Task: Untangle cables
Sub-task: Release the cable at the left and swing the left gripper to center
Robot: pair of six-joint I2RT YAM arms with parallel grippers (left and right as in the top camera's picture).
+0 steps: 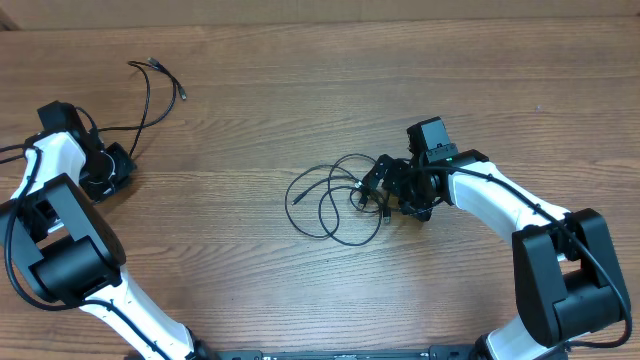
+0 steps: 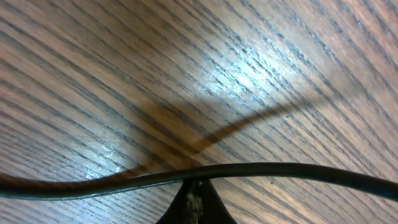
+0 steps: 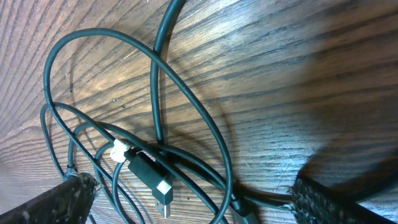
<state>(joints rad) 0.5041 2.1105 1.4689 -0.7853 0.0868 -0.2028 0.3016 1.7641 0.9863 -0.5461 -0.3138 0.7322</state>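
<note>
Both arms are the same build. The left arm [image 1: 45, 160] and right arm [image 1: 500, 205] have glossy white shell links joined by matte black joint housings [image 1: 62, 265], the largest being blocky and rounded at the corners. Thin black wiring [image 1: 505, 190] is routed along the white links and bows free past the joints. A boxy black camera block [image 1: 430, 135] sits on the right wrist.

Right pincer [image 3: 189, 186]: the fingers [image 3: 59, 199] are dark with a coarse, grainy surface. Left pincer [image 2: 196, 199]: only a dark wedge shows, with a pale seam down its middle.

Looped cables [image 1: 340, 200] mid-table, right gripper [image 1: 378, 192] at them, separate cable [image 1: 148, 100] far left
</note>
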